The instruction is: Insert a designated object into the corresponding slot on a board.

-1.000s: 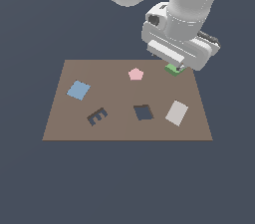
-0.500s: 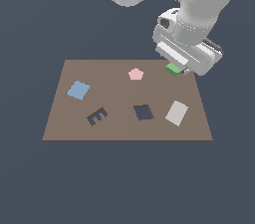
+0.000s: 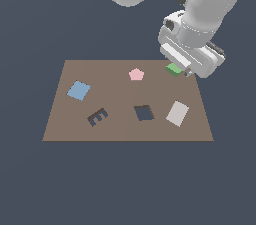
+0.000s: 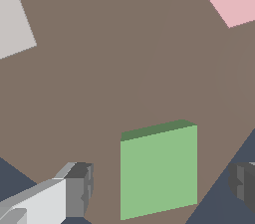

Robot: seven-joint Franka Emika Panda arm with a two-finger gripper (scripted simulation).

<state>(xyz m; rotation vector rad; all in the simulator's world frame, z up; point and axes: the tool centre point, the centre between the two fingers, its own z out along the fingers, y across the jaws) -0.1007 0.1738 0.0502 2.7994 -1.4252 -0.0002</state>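
A: Where's your block?
B: The green block (image 4: 158, 168) lies flat on the board (image 3: 120, 129), at its far corner on the exterior view's right, near the pink pentagon (image 3: 136, 74).
A: And your gripper (image 4: 159, 184)?
B: Spread wide, one finger (image 4: 77, 188) either side of the block, neither touching. Your slot (image 3: 144, 113) sits well apart, mid-board.

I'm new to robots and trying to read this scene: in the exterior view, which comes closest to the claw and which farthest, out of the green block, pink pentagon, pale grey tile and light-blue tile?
From the gripper:
1. Green block, right under it.
2. Pink pentagon, near the far edge.
3. Pale grey tile, front right.
4. Light-blue tile, far left.
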